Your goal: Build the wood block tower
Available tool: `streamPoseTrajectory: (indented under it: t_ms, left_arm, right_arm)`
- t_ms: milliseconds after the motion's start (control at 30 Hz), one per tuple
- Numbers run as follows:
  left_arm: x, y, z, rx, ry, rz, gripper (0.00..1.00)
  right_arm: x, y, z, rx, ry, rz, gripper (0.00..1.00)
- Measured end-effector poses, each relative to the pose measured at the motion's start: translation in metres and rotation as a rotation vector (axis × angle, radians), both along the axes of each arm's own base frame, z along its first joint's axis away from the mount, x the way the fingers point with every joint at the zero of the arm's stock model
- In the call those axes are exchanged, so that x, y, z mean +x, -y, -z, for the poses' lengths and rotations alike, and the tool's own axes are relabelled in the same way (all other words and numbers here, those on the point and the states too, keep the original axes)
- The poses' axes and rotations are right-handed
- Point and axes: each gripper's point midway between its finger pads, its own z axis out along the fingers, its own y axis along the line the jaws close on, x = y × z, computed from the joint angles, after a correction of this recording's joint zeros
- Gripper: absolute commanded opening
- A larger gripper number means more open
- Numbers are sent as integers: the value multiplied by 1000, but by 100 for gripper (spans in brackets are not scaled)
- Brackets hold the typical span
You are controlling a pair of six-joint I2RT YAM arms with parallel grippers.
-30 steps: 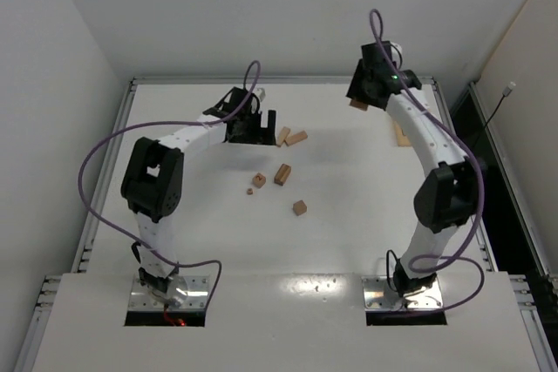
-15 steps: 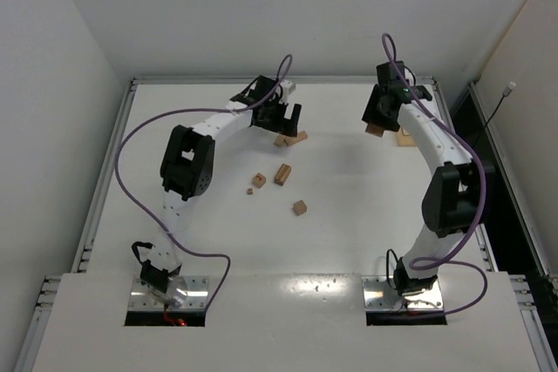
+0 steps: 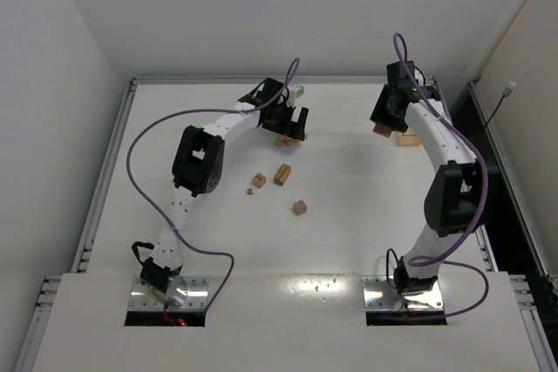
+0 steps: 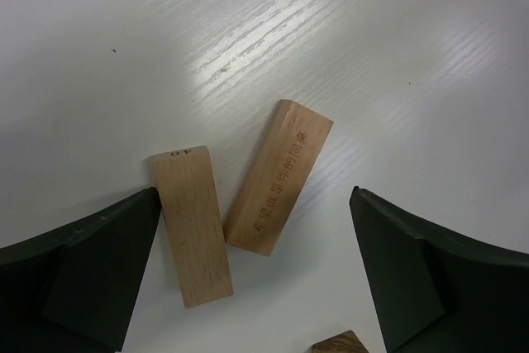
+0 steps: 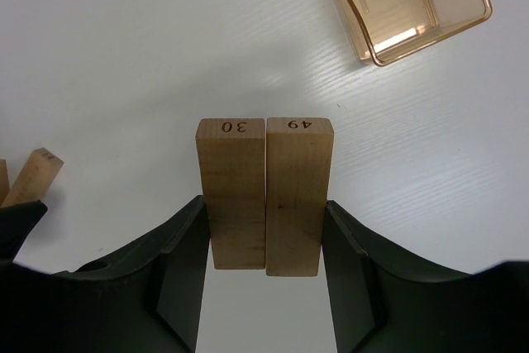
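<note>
Evidently no tower stands yet. Clamps, in the right fingers (image 5: 178, 266), a pair of bars (image 5: 264, 196) side by side, long faces touching, ends numbered 30 and 49 flush. Squeezes both at once across their outer faces, probably to lay them down as one ready-made layer. Holds them, apparently lifted clear of the bench (image 5: 124, 55), near the far right corner, close to the amber tray (image 5: 405, 6) but apart from it.

Spreads the left fingers (image 4: 91, 262) wide, gripping nothing, over two more pieces near the middle of the far edge: a numbered bar (image 4: 192, 225) and a lettered bar (image 4: 279, 178). Finds both lying flat, touching or nearly so at one end, splayed in a narrow V. Straddles the two, closer to the numbered one, seemingly lined up to gather them or to take one. Calls for care, since skewed bars could twist on closing.

Leaves the other wood blocks (image 3: 282, 173) loose around the middle of the bench, well apart from either arm.
</note>
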Motion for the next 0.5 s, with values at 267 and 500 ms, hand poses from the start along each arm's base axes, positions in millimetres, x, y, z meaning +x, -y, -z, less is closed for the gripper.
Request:
streamPoseTrajectory:
  t_ms: [267,500]
  left_arm:
    - [-8,20,0,1,10,43,99]
    - [-29,51,1,9,16,107,99]
  right_arm:
    - [0,0,0,1,0,0,0]
    - [0,-1,0,4,0,-2,0]
